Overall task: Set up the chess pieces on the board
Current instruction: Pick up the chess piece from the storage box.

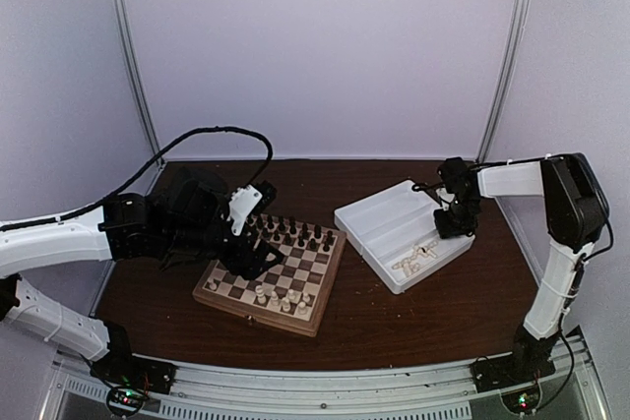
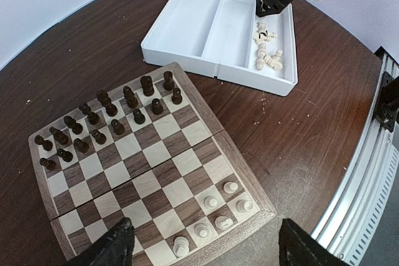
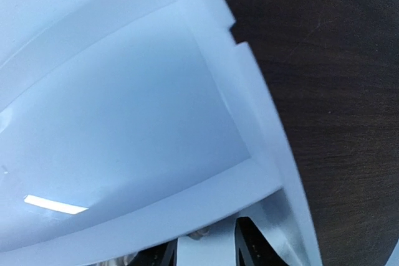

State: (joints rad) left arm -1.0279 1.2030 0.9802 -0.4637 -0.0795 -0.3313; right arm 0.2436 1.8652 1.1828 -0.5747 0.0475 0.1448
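The board point(image 1: 219, 294) lies left of centre, its far rows filled with dark figures point(image 2: 106, 119). Several cream chess pieces point(image 2: 218, 210) stand in its near right corner, also visible from above point(image 1: 281, 297). My left gripper point(image 2: 209, 250) hovers over that near edge, open, with nothing between its fingers point(image 2: 115, 244). More cream pieces point(image 2: 268, 51) lie in the white tray's right compartment point(image 1: 413, 261). My right gripper point(image 1: 455, 221) reaches down into that compartment. Its fingers point(image 3: 255, 250) stand apart over the tray floor, with a small cream piece point(image 3: 201, 235) just ahead of the gap.
The white tray point(image 1: 379, 218) sits right of the board, its other compartments bare point(image 2: 187, 20). Dark wooden tabletop point(image 1: 433, 312) surrounds both. A metal rail point(image 2: 365, 179) runs along the table's near edge. Pale walls close in the back and sides.
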